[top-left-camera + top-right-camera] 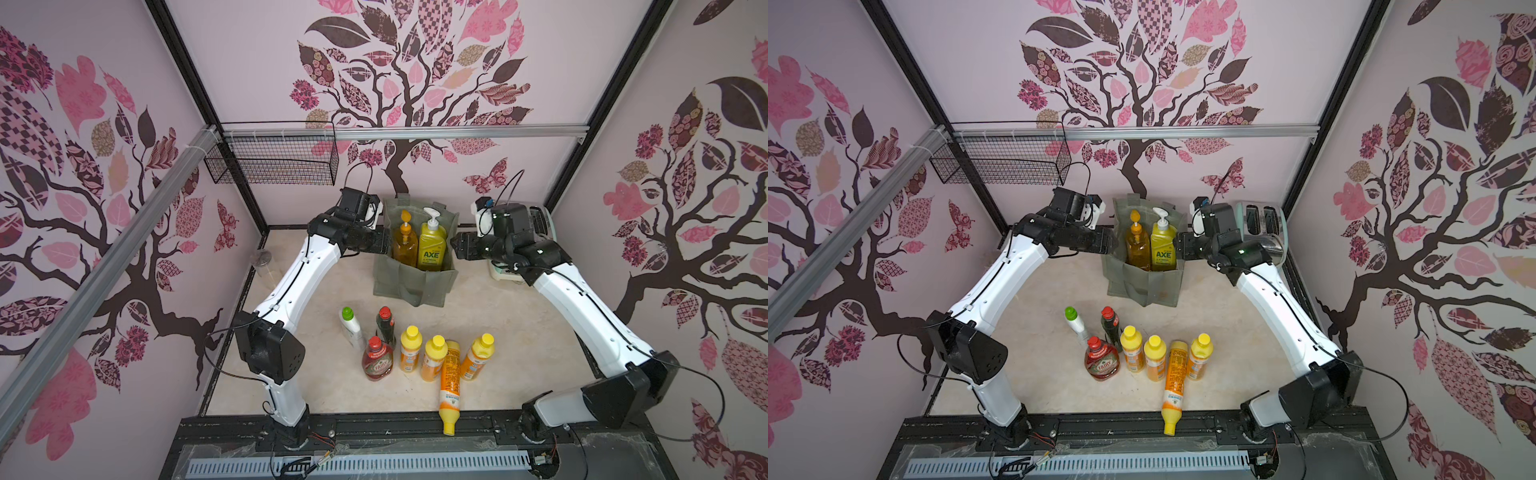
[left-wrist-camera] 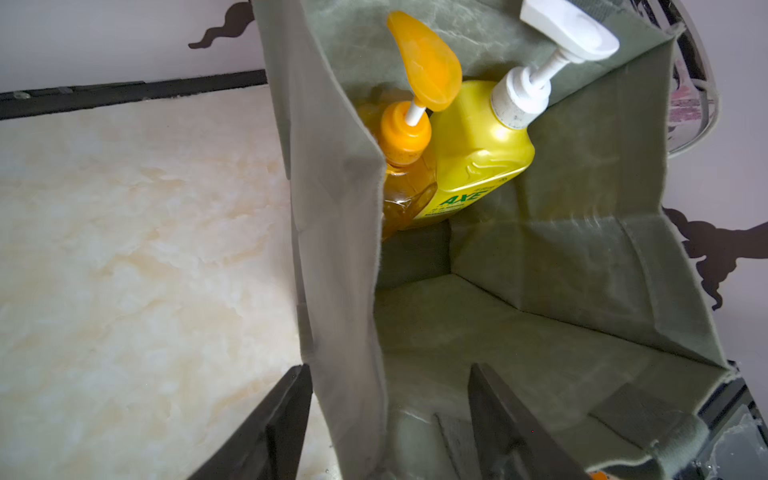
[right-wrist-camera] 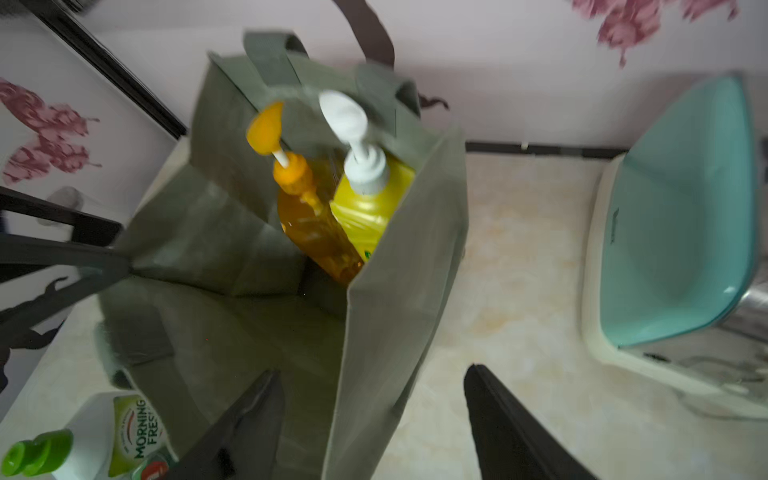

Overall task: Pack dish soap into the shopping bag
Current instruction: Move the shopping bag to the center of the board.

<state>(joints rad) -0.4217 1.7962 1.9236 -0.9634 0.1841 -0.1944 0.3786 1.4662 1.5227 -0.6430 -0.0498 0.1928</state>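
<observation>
**1. Pincer state and position**
The left pincer (image 2: 390, 368) was spread. One finger sat outside and one inside the left wall of the shopping bag (image 1: 409, 282), and neither pressed on it. The right pincer (image 3: 372, 370) was spread astride the opposite wall in the same way. Neither pincer pinched anything. The bag stood upright between the two pincers with its mouth open.

**2. Count**
- Bags: one.
- Soap bottles: nine.
- Inside the bag, ahead of the fingertips of both pincers: two, the orange pump bottle (image 1: 405, 245) and the yellow AXE pump bottle (image 1: 430, 249).
- On the table (image 1: 519, 332), well behind both pincers toward the arm bases: seven.
  - the white green-capped bottle (image 1: 351, 328)
  - the dark red-capped bottle (image 1: 385, 326)
  - the red Fairy bottle (image 1: 377, 361)
  - three small yellow bottles (image 1: 434, 359), upright
  - a fourth small yellow bottle (image 1: 449, 386), lying on its side

**3. Handling (judgement)**
- The bag was soft fabric, so its walls would probably fold inward once released. The top edge of a side wall was the best place to hold it to keep the mouth open.
- The bottles looked like stiff plastic, full and therefore fairly heavy, with smooth sides likely to slip.
- Each upright bottle was best taken across the body just below the cap.
- The lying bottle could roll and was best taken across its middle.
</observation>
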